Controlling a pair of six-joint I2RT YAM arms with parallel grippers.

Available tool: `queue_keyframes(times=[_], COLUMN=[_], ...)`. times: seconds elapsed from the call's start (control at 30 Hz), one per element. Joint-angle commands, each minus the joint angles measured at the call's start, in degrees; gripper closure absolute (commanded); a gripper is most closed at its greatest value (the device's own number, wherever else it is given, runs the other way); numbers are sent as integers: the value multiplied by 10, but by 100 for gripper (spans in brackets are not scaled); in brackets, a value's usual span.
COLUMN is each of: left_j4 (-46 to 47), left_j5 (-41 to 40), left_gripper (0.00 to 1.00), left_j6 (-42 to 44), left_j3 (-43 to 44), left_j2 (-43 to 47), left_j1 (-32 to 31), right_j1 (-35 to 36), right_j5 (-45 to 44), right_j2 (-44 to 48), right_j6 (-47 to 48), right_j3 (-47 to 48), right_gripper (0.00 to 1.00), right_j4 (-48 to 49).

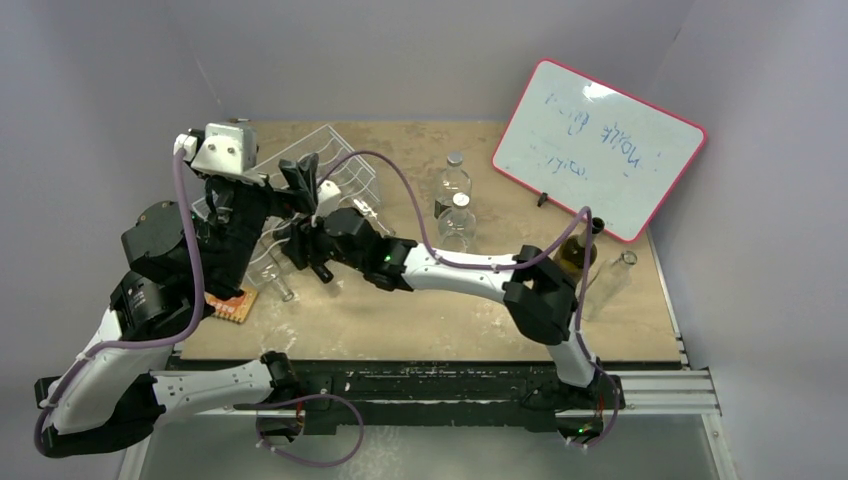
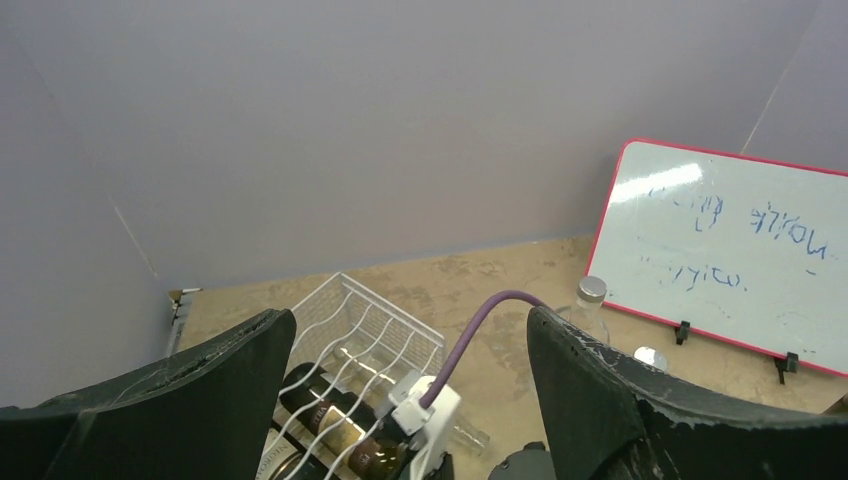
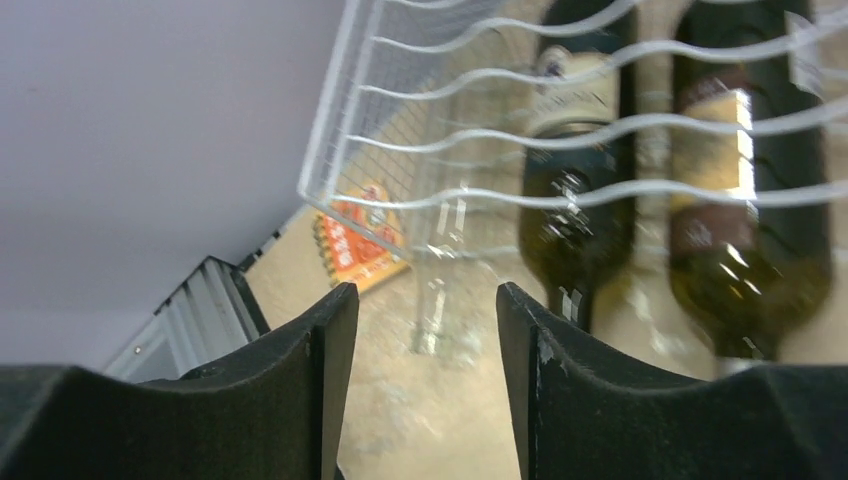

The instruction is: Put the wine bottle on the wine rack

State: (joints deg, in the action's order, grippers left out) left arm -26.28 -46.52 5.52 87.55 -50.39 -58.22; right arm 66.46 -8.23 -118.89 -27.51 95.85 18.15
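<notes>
Right gripper [image 3: 428, 300]: jaws parted, nothing between them. Just ahead of its fingertips lies one clear glass bottle [image 3: 440, 270], with one orange card [image 3: 355, 240] ahead-left. Farther ahead, one wine bottle [image 3: 580, 200] and a second wine bottle [image 3: 750, 200] lie side by side behind the wine rack [image 3: 325, 100] rods. Left gripper [image 2: 410, 315]: jaws wide, empty, above the rack.
</notes>
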Motion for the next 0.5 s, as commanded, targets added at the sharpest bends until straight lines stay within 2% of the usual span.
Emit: queue_keyframes(times=[0.0, 0.13, 0.27, 0.37, 0.47], left_j4=[15, 19, 21, 24, 26], left_j5=[7, 1, -5, -9, -15], left_gripper=[14, 14, 14, 14, 13], left_j6=[-12, -14, -14, -16, -19], left_j3=[5, -12, -23, -35, -46], left_j2=[9, 15, 18, 22, 24], left_j1=[-1, -1, -1, -1, -1], right_j1=[-38, -55, -58, -57, -57], right_j5=[-32, -19, -11, 1, 9], right_j2=[66, 117, 124, 113, 97], right_j6=[-23, -35, -46, -56, -58], right_j3=[-69, -150, -178, -180, -170], right_gripper=[48, 64, 78, 85, 88], right_j4=[-56, -82, -147, -184, -199])
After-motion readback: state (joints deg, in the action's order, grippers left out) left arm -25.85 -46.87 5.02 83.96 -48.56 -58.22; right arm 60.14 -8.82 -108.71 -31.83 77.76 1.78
